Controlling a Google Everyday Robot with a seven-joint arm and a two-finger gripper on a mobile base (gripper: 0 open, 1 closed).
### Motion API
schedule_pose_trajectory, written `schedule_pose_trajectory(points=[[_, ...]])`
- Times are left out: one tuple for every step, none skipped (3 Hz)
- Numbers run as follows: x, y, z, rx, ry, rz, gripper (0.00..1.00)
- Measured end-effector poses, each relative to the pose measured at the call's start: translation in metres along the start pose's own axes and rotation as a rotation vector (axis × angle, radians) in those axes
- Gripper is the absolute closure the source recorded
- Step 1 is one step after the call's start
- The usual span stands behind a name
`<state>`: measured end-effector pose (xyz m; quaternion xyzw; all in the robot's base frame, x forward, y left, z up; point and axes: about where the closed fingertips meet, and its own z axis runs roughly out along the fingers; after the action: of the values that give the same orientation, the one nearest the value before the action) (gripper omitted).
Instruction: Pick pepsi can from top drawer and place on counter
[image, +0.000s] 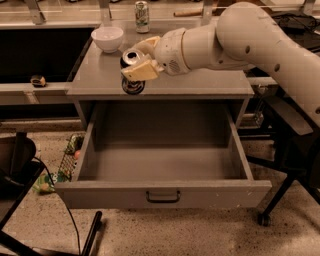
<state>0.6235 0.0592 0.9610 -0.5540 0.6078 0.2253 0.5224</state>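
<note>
While near bowl (108, 38), tool (136, 61) clasps can (131, 56).

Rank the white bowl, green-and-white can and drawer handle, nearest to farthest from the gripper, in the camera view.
The gripper holds the pepsi can over the counter's front.
1. White bowl, counter's back left.
2. Green-and-white can, counter's back.
3. Drawer handle, on the top drawer's front.

The grey counter (200, 82) carries a white bowl (108, 37) near its back left corner and a green-and-white can (142, 10) at its back edge. Above its front edge, the gripper (137, 67) grips the pepsi can (131, 57).
</note>
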Motion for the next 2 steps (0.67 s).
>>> schedule_pose_trajectory(points=[[0.004,-0.032,0.011,0.034,-0.006,0.033,1.0],[0.015,-0.074,0.026,0.049,0.0,0.103,1.0]])
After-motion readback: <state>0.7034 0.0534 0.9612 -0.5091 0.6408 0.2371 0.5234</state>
